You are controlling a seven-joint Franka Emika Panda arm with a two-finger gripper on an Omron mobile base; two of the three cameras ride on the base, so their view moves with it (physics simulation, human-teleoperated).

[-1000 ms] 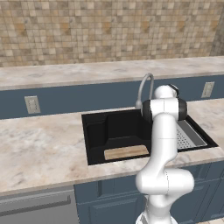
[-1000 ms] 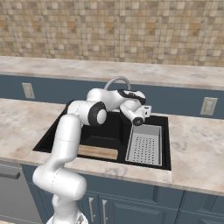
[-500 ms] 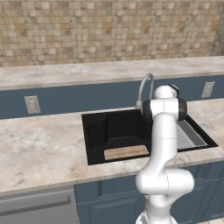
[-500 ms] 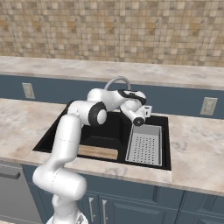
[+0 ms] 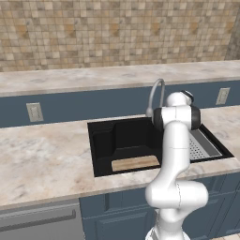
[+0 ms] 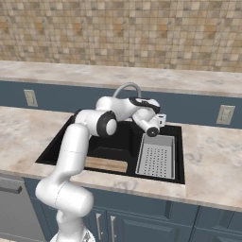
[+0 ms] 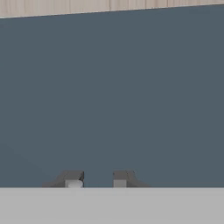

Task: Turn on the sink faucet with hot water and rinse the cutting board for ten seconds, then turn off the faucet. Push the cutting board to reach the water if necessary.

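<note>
Cutting board lies flat, long axis along the sink's front wall.
Gripper fingers now slightly parted, gripping nothing; arm shifted slightly to the right.

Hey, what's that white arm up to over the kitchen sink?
The white robot arm is reaching across the black sink, with its gripper up by the back wall, beside the faucet. In the hand view the fingertips stand a little apart with nothing between them. A wooden cutting board lies flat at the near end of the basin. No water stream is visible, so the rinsing doesn't look to be under way.
</note>
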